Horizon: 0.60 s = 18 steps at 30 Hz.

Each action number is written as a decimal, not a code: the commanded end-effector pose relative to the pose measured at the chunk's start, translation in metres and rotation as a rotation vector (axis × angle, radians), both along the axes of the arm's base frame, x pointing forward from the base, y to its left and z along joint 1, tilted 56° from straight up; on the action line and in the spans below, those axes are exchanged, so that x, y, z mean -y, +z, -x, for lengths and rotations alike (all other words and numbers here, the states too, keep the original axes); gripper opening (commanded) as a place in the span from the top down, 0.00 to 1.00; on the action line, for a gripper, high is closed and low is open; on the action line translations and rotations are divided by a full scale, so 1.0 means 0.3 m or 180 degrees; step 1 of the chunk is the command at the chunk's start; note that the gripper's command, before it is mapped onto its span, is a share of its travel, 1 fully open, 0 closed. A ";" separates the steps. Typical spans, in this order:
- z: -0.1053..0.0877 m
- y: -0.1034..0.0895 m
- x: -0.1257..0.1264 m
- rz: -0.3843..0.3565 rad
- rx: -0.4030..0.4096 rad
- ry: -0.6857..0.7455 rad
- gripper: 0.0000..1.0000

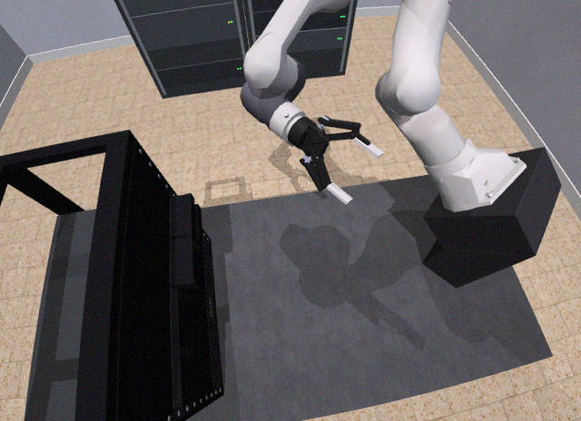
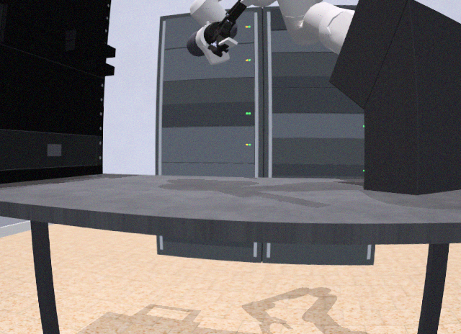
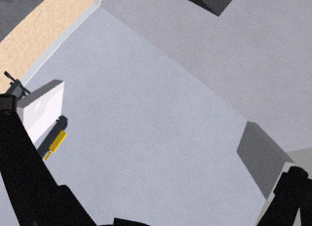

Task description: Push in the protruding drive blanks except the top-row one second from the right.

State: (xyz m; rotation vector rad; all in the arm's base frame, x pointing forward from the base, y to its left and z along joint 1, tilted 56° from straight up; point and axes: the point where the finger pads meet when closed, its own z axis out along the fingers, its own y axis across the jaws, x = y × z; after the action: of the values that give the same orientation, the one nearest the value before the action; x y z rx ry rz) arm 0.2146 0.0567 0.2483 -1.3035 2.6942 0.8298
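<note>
The black rack [image 1: 114, 267] [image 2: 52, 81] stands on the left end of the table, its front facing the arm. The storage chassis [image 1: 206, 295] sits in it. Some drive blanks [image 1: 182, 220] [image 2: 107, 51] stick out of the chassis front near the top; I cannot tell the rows and columns apart. My gripper [image 1: 360, 175] [image 2: 238, 19] [image 3: 154, 118] is open and empty. It hangs high in the air, far from the rack front, near the table's far edge, and points away from the rack. The wrist view shows walls and floor, not the rack.
The grey table [image 1: 290, 360] [image 2: 223, 211] carries the rack and the black pedestal [image 1: 492, 233] [image 2: 409, 100] of the arm at the right. Tall grey server cabinets [image 1: 197, 42] [image 2: 208, 100] stand behind the table on the tiled floor.
</note>
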 end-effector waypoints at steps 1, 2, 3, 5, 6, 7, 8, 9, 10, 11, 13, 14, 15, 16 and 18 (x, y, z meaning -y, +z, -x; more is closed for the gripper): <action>0.003 0.026 -0.063 -0.0277 -0.0063 -0.0119 0.00; 0.001 0.036 -0.078 -0.0361 -0.0075 -0.0152 0.00; 0.000 0.046 -0.093 -0.0446 -0.0089 -0.0184 0.00; -0.004 0.068 -0.123 -0.0620 -0.0120 -0.0249 0.00; -0.006 0.080 -0.137 -0.0708 -0.0138 -0.0281 0.00; -0.008 0.093 -0.151 -0.0797 -0.0158 -0.0313 0.00; -0.010 0.106 -0.165 -0.0887 -0.0179 -0.0345 0.00; -0.012 0.120 -0.178 -0.0979 -0.0202 -0.0376 0.00; -0.014 0.134 -0.192 -0.1070 -0.0227 -0.0407 0.00; -0.016 0.148 -0.204 -0.1163 -0.0253 -0.0438 0.00; -0.020 0.179 -0.229 -0.1350 -0.0312 -0.0499 0.00; -0.020 0.179 -0.229 -0.1350 -0.0312 -0.0499 0.00; -0.020 0.179 -0.229 -0.1350 -0.0312 -0.0499 0.00; -0.022 0.195 -0.240 -0.1445 -0.0344 -0.0530 0.00; -0.026 0.228 -0.262 -0.1636 -0.0413 -0.0589 0.00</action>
State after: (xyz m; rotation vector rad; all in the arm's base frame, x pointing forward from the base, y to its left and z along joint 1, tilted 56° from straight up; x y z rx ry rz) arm 0.2249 0.1216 0.3028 -0.9631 2.4346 1.3752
